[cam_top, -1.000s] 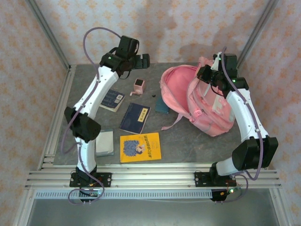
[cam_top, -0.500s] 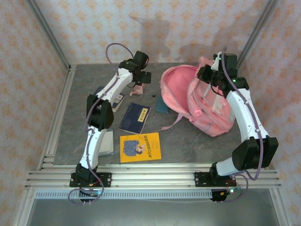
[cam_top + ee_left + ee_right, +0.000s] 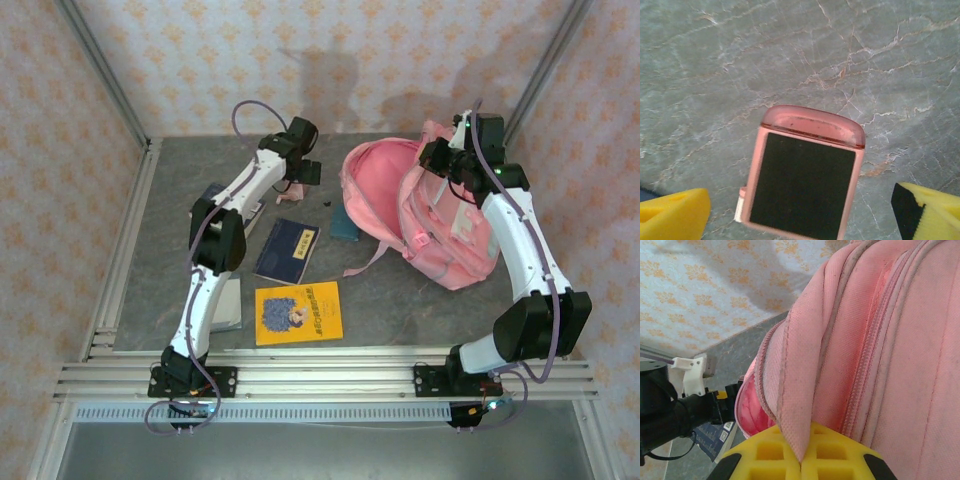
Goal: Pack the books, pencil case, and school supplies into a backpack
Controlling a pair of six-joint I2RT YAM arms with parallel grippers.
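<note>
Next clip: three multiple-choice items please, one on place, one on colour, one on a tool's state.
1. Where is the pink sharpener? A) in the backpack B) on the table between the fingers of the left tool C) on a navy book
2. Colour of the cartoon-cover book? A) yellow B) red C) navy
3. The right tool is: A) open B) shut on a book C) shut on the backpack's edge
Key: 1B, both fingers flank it; 2A, its cover is yellow; 3C, pink fabric pinched between pads.

Robot lab cell — alu rails [image 3: 320,380], wallpapered panels [image 3: 400,60], grey stone-look tabletop [image 3: 400,300].
</note>
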